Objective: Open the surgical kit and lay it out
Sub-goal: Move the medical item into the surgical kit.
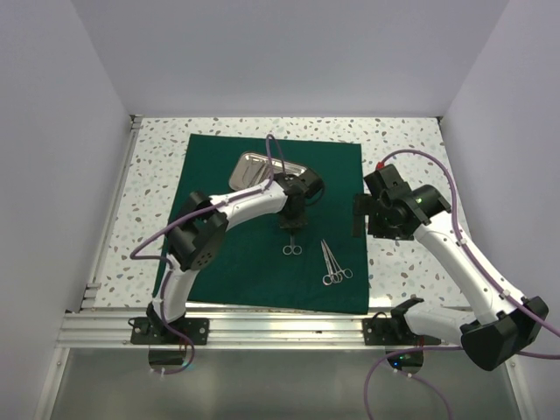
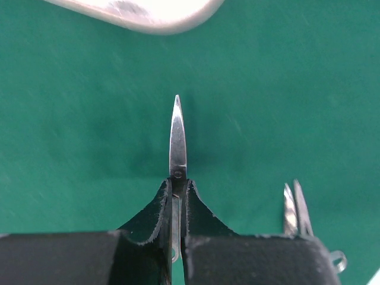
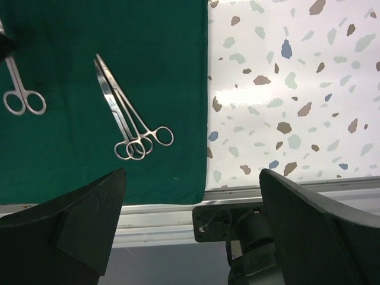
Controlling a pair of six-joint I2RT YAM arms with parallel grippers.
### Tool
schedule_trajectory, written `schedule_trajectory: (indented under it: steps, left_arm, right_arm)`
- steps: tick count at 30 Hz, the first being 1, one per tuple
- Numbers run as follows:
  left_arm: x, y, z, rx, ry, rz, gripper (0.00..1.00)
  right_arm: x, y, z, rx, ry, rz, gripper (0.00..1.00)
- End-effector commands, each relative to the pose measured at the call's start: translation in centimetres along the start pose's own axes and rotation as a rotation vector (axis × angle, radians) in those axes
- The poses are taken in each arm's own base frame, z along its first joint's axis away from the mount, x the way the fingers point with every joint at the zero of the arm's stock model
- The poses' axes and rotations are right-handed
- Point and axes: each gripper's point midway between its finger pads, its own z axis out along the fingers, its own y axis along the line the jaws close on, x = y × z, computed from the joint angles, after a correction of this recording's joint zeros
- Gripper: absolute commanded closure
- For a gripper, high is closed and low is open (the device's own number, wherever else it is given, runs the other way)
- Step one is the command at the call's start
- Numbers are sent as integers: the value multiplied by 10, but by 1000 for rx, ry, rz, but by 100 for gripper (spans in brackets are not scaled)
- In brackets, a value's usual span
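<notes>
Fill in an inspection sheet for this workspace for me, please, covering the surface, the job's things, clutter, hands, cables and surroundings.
Surface: speckled table, mostly covered by the kit's cloth.
Job's things: green drape spread flat; steel tray on its far part, partly hidden by the left arm; scissors with blades closed, tip towards the tray; two ring-handled forceps lying together near the drape's right edge.
Clutter: nothing seen.
Hands: left hand shut on the scissors near the pivot; right hand open, holding nothing, above the drape's right edge.
Cables: purple cables run along both arms, clear of the instruments.
Surroundings: plain white walls; metal rail at the near edge.
</notes>
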Motion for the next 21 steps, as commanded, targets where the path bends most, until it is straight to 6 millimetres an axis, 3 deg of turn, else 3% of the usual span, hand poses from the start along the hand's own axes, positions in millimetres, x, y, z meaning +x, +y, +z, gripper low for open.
schedule_trajectory:
  steps: [1,8,13,17,18,21]
  left_arm:
    - [14,-23,-40,84,-1,-39,100]
    - [46,-68,-52,171,21,-117,100]
    - [76,-100,-46,215,91,-82,100]
    - [86,-119,-41,246,124,-36,99]
    - [86,-125,-40,255,128,-24,81]
    - [80,-130,-47,266,116,13,64]
  right_arm:
    - [-8,7,-6,-53,-42,3,2]
    - [-7,2,-20,-78,-84,17,2]
    - [-1,-12,-35,-64,-121,39,2]
    - [12,-22,-37,-51,-125,62,1]
    - [16,-24,-36,-49,-123,71,2]
    - [26,-29,-34,-35,-107,85,2]
